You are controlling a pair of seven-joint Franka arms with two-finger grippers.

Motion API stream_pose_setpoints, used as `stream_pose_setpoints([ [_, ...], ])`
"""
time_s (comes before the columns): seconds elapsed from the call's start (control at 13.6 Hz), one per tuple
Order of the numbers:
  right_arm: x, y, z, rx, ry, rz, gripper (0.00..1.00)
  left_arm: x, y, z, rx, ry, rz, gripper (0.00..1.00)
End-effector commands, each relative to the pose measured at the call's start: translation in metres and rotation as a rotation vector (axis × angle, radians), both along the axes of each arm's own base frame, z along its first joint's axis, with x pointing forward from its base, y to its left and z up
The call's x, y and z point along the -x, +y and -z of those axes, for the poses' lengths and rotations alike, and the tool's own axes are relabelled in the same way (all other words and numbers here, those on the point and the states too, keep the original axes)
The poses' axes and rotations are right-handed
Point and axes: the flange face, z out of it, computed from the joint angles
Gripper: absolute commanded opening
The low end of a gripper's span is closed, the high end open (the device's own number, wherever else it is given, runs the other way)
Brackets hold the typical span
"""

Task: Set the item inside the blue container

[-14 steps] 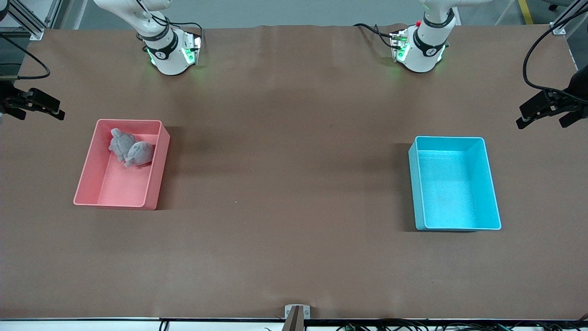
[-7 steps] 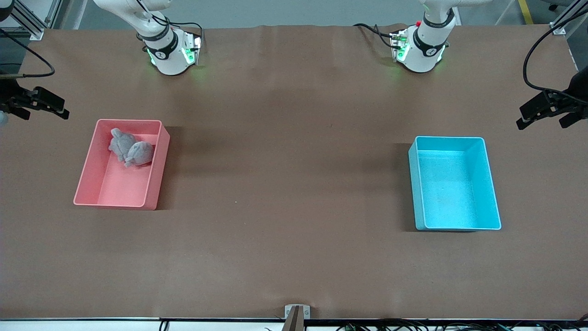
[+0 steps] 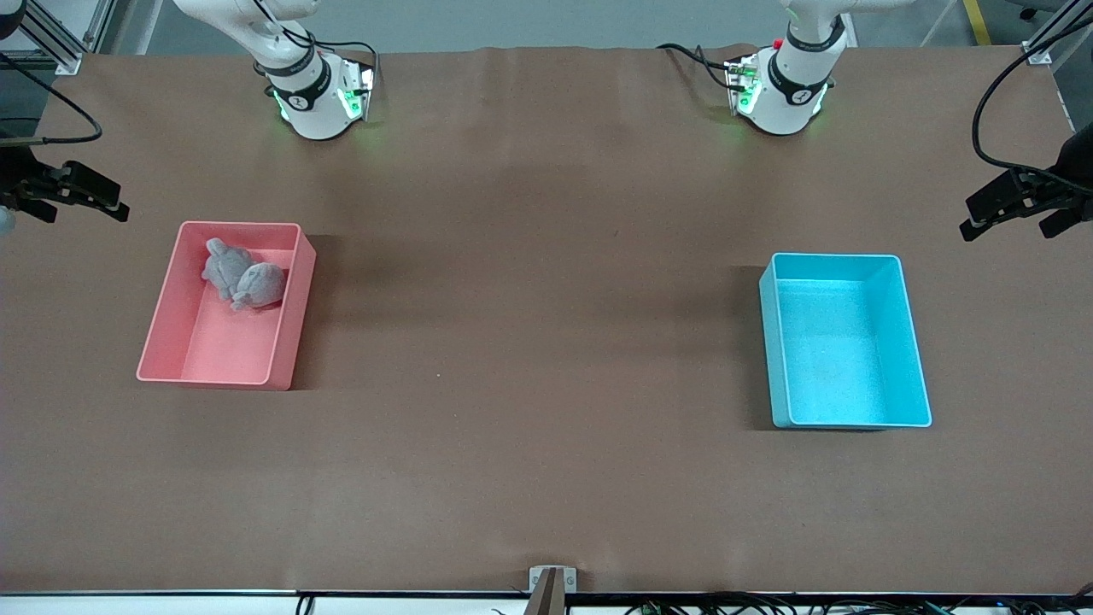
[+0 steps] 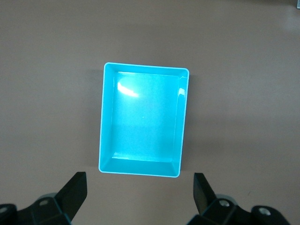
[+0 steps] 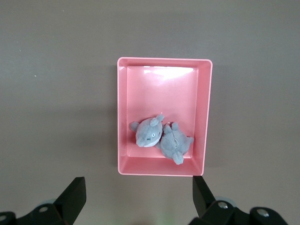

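Observation:
The blue container (image 3: pixel 845 342) is a cyan bin standing empty toward the left arm's end of the table; the left wrist view looks straight down into the blue container (image 4: pixel 140 122). The item, a grey plush toy (image 3: pixel 243 280), lies in the pink bin (image 3: pixel 290 325) toward the right arm's end, in the part of it farther from the front camera. The right wrist view shows the plush toy (image 5: pixel 159 136) from high above. My right gripper (image 3: pixel 90 198) hangs open and empty over the table's end beside the pink bin. My left gripper (image 3: pixel 1003 209) hangs open and empty over the other end.
Both arm bases (image 3: pixel 316 94) (image 3: pixel 781 85) stand along the table's edge farthest from the front camera. Brown table surface (image 3: pixel 529 325) stretches between the two bins. Cables trail from both grippers at the table's ends.
My right gripper has shifted slightly toward the pink bin. The left gripper, both bins and the plush toy have not moved.

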Motion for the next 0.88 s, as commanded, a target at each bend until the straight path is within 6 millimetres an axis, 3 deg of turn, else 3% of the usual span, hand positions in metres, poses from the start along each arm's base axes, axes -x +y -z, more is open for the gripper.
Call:
stream_pose_setpoints([
  [0.0, 0.01, -0.002, -0.006, -0.018, 0.011, 0.012, 1.0, -0.001, -0.001, -0.005, 0.002, -0.007, 0.007, 1.0],
  [0.29, 0.005, -0.009, -0.009, -0.015, 0.016, 0.023, 1.0, -0.002, -0.001, -0.006, 0.002, -0.009, 0.007, 1.0],
  [0.51, -0.014, -0.016, 0.013, -0.014, 0.031, 0.03, 1.0, -0.001, -0.003, -0.005, 0.002, -0.007, 0.01, 1.0],
  [0.81, -0.043, -0.033, 0.062, -0.005, 0.068, 0.051, 1.0, -0.001, -0.003, -0.005, 0.004, -0.007, 0.01, 1.0],
])
